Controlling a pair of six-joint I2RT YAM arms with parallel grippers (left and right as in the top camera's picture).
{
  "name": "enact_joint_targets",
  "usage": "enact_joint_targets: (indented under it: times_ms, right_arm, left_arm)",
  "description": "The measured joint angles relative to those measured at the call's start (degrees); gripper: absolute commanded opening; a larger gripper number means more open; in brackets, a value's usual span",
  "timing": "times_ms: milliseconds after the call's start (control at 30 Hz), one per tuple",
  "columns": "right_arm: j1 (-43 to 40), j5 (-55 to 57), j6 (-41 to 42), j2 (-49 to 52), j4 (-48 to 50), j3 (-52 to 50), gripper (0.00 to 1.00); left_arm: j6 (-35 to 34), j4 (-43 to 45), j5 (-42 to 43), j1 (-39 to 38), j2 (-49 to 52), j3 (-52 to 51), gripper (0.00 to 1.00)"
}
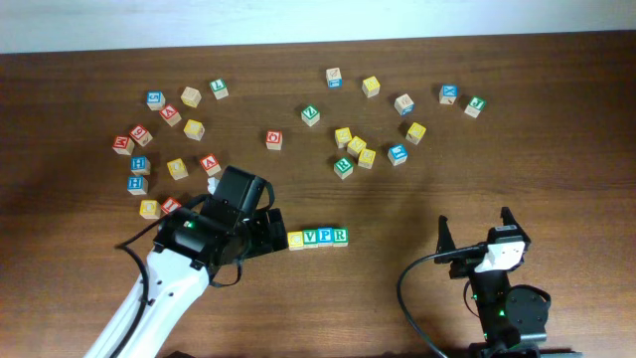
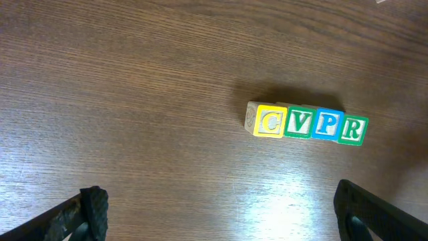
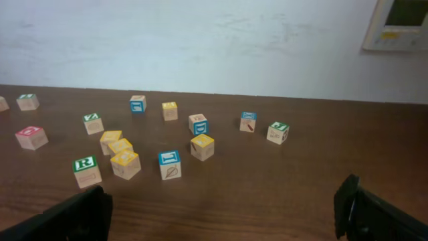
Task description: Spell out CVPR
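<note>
progress: word reads complete, nothing evidently left | row: yellow c cube (image 2: 271, 123), green v cube (image 2: 300, 124), blue p cube (image 2: 328, 124), green r cube (image 2: 353, 128), apparently touching, on table (image 1: 556, 149) | left gripper (image 1: 270, 227): fingers spread, empty, just beside c end | right gripper (image 1: 475, 224): spread, empty, well apart

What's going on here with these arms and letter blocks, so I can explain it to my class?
Two robot arms are spelling CVPR with letter blocks. The row of four blocks lies on the table, side by side, reading C, V, P, R. The left pincer is open near the C end, holding nothing. The right pincer is open and empty, off to the side. The other blocks lie scattered farther back.
</note>
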Motion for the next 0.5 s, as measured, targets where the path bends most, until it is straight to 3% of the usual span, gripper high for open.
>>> enact_joint_targets:
  times_ms: [500]
  right_arm:
    - [0.0,0.2,0.4,0.0,0.0,0.0,0.98]
  left_arm:
    - [0.0,0.0,0.0,0.0,0.0,0.0,0.99]
